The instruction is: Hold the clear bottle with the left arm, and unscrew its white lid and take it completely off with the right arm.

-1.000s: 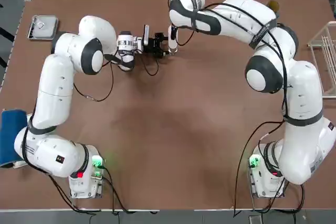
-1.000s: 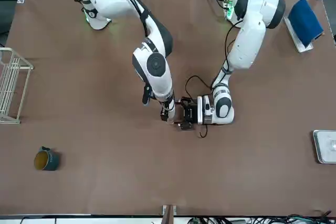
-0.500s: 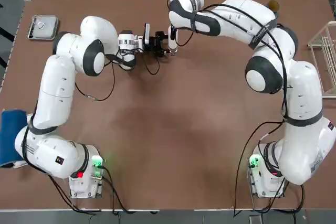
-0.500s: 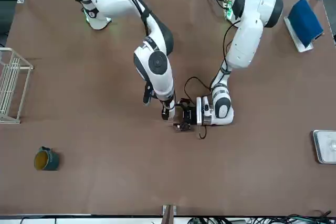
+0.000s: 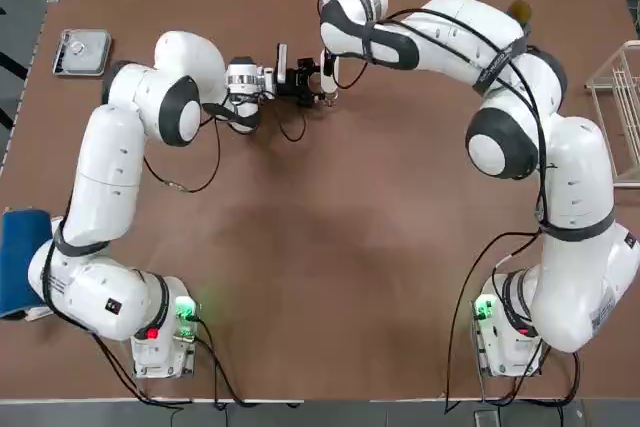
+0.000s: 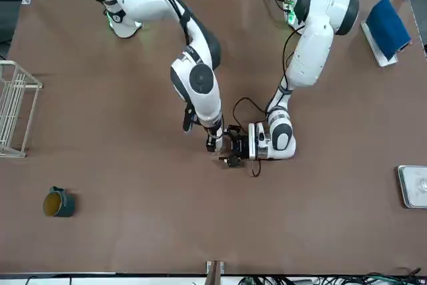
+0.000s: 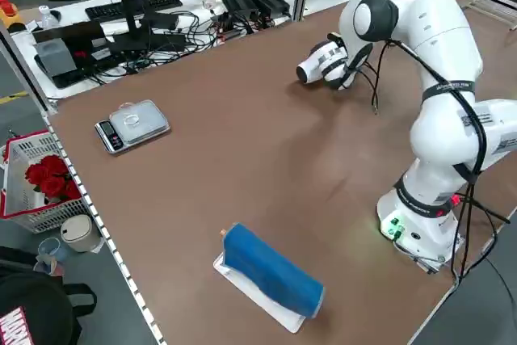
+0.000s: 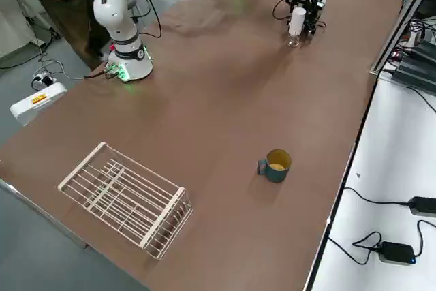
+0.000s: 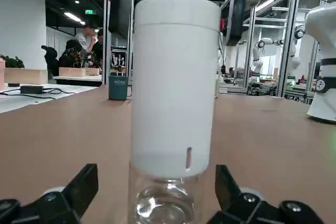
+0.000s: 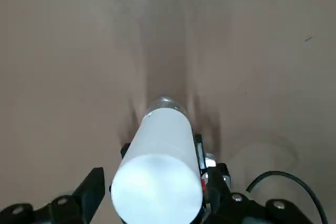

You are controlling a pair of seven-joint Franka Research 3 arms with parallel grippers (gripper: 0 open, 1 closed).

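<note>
Clear bottle [image 9: 165, 200] held between left tool [image 9: 157, 182] fingers, lid [image 9: 173, 87] between right tool [image 10: 164, 174] fingers

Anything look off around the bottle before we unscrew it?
No: the left gripper is closed on the clear bottle, holding it up off the table. The white lid sits straight; the right gripper is open around it. The mug stands upright, normal.
</note>
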